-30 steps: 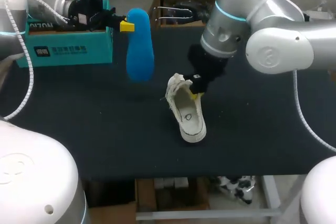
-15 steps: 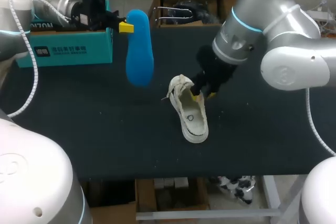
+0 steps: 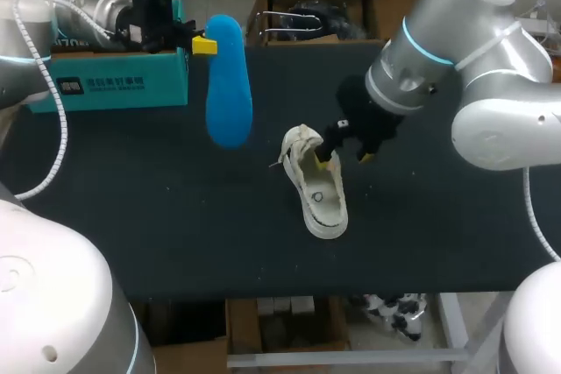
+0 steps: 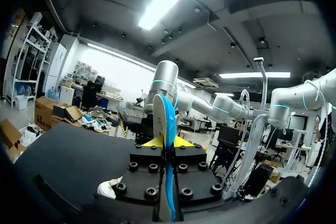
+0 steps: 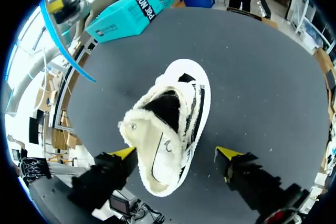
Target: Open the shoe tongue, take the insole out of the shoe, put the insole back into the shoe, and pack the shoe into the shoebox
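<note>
**Head view.**
- Insole (image 3: 228, 85), blue: out of the shoe and off the counter (image 3: 131, 216). It hangs from one end in the left jaws, which are clamped on it, just to the right of the shoebox.
- Shoe (image 3: 317, 183), white: near the middle of the counter, mouth wide open, well apart from the insole.
- Right jaws: spread at the shoe's upper end. One yellow tip is against the fleecy rim, the other is clear of the shoe.
- Shoebox (image 3: 114, 76), teal: at the counter's far left. Whether its top stands open cannot be told.

**Left wrist view.**
- Insole (image 4: 167, 129): seen edge-on, pinched between both fingers and standing up ahead of them.

**Right wrist view.**
- Shoe (image 5: 168, 124): its heel end lies between the parted fingers, gripped by neither. The fleece lining is laid back, with no blue insole inside.
- Insole (image 5: 63, 43) and shoebox (image 5: 126, 17): beyond the shoe, the insole raised above the counter.

**Progress, as judged.**
- Done: tongue opened, insole removed.
- Left: return the insole to the shoe, then pack the shoe into the shoebox.
</note>
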